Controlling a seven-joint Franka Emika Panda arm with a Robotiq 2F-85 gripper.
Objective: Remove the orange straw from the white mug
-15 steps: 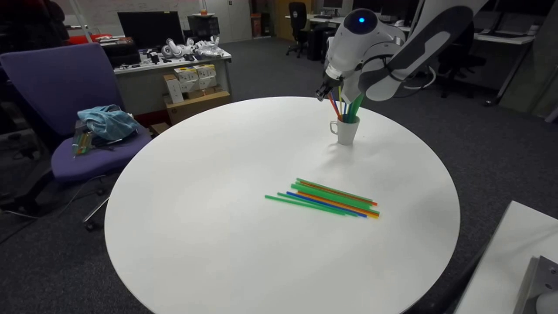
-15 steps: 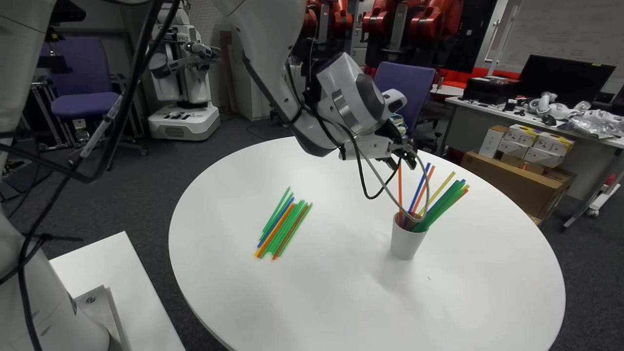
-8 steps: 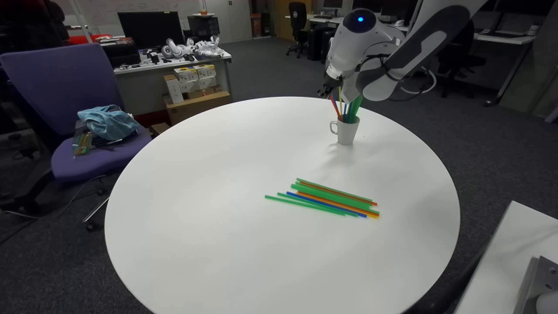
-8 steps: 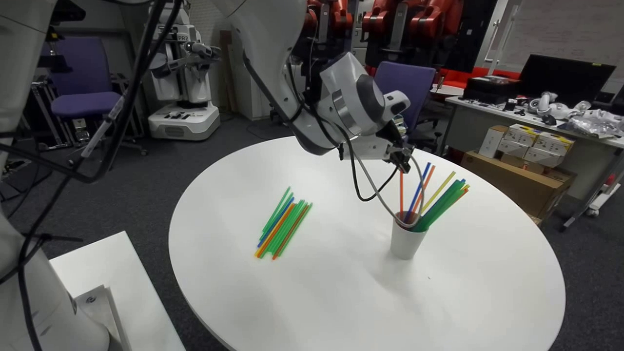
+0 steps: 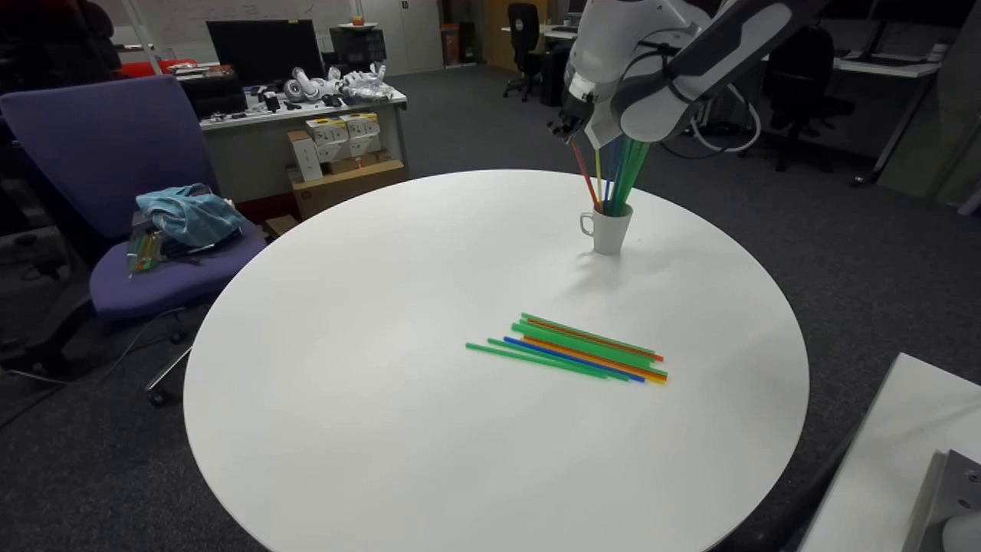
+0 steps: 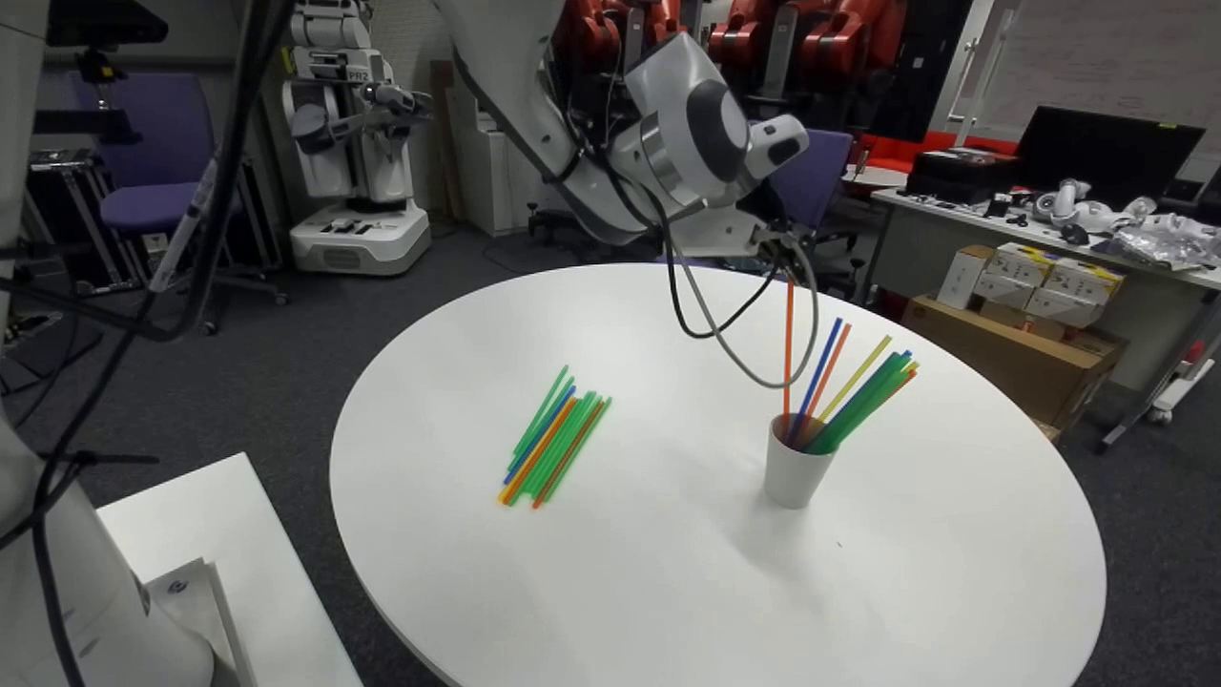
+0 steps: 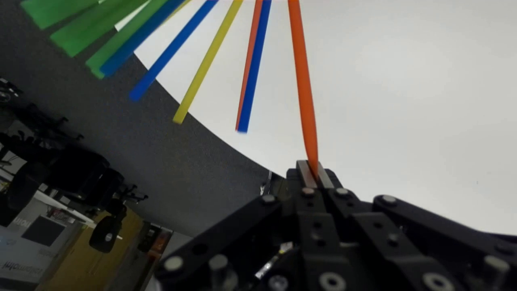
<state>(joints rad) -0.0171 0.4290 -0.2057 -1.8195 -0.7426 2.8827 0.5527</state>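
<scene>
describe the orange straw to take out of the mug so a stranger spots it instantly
Find the round white table, then the white mug standing on it. Several coloured straws stick out, more than one orange; the orange straw you want is the only one with its top clamped in the hand.

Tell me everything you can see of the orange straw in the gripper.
The orange straw is thin, straight, plain orange-red and looks like plastic. The gripper is shut on its upper part, where it looks squeezed narrower. In an exterior view it rises at a lean from the white mug, its bottom end hidden inside. Whether it touches the other straws in there cannot be told.
</scene>
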